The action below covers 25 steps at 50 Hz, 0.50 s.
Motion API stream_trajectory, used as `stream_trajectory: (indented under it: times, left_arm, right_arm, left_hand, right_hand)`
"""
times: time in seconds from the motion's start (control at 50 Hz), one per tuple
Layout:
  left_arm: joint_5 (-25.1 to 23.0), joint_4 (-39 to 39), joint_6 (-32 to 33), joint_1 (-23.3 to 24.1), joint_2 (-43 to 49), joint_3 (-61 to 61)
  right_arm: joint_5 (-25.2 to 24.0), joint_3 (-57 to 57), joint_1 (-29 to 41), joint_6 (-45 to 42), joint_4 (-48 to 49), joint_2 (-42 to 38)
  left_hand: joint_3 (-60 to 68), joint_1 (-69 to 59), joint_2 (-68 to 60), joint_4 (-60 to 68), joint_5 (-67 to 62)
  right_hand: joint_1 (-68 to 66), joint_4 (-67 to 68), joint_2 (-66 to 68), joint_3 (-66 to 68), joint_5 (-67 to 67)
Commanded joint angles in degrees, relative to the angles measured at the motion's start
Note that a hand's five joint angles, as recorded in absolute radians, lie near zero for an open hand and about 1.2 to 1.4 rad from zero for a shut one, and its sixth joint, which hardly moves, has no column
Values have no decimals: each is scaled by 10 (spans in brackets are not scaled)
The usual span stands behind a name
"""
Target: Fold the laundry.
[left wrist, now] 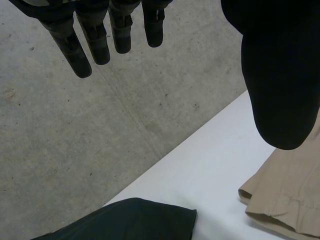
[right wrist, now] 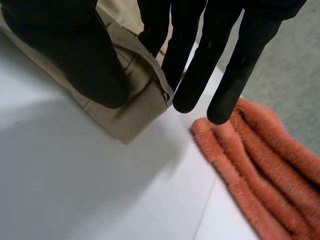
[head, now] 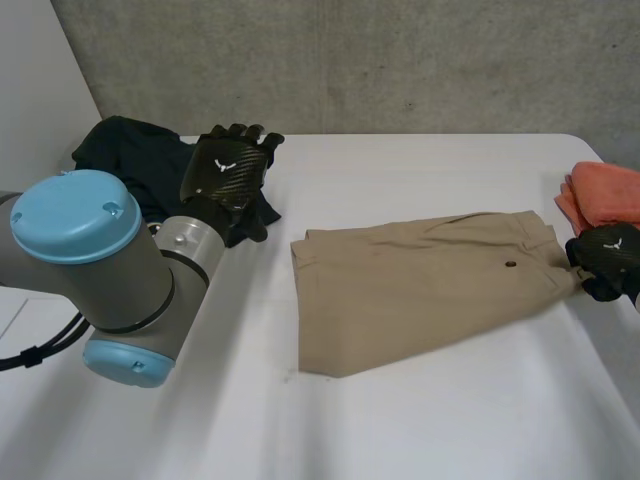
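Head view: folded tan cotton shorts (head: 420, 290) lie flat mid-way across the white table (head: 450, 430), with only the right hand at work on them.
Long axis: it runs side to side between the two arms, waistband and button at the right-arm end, leg hems at the left-arm end.
Right hand (head: 605, 258): right on the waistband corner of the shorts, and clearly the nearer hand.
Right grip: in the right wrist view the thumb (right wrist: 75, 55) bears down on that corner and the straight fingers (right wrist: 197, 75) drop just past its edge, so the cloth looks nipped between them.
Left hand (head: 228, 172): raised, well apart from the hem end of the shorts, hovering over a dark crumpled garment (head: 135, 150).
Left fingers (left wrist: 97, 40): straight, slightly spread, holding nothing.
Orange terry towel (head: 610, 192): just beyond the waistband end of the shorts, close behind the right hand.
Coming move, my read: the fold goes along that long axis, waistband carried over towards the hems, right hand leading; the left hand can stay over the dark garment.
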<state>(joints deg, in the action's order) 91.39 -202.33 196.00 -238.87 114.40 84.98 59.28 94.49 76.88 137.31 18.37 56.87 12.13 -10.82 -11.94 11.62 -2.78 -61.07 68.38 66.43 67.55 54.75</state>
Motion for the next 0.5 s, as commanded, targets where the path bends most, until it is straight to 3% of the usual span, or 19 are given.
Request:
stream_trajectory:
  times: [0.02, 0.2, 0.3, 0.38, 0.46, 0.5]
  left_arm:
    - [2, 4, 0, 1, -8, 4]
    - [1, 3, 0, -2, -32, 19]
    - [1, 2, 0, -5, -42, 33]
    - [0, 0, 0, -6, -49, 49]
    - [0, -1, 0, -6, -51, 60]
    - [0, -1, 0, -6, -50, 62]
  right_arm:
    - [5, 10, 24, 2, 22, 70]
    - [-7, -18, 219, -17, 31, 120]
    - [-58, -16, 329, -63, 46, 109]
    - [-84, -19, 415, -116, 33, 61]
    - [-70, -44, 471, -141, 8, 0]
    - [-48, -58, 482, -136, -11, -5]
  left_hand:
    - [-21, 8, 19, -16, 28]
    - [-21, 8, 19, -16, 28]
    - [-21, 8, 19, -16, 28]
    - [-21, 8, 19, -16, 28]
    - [-21, 8, 19, -16, 28]
    - [-21, 8, 19, -16, 28]
  right_hand:
    - [-189, 116, 136, 125, 152]
    - [-189, 116, 136, 125, 152]
    - [-189, 116, 136, 125, 152]
    - [-189, 116, 136, 125, 152]
    - [-189, 116, 136, 125, 152]
    - [200, -273, -254, -265, -237]
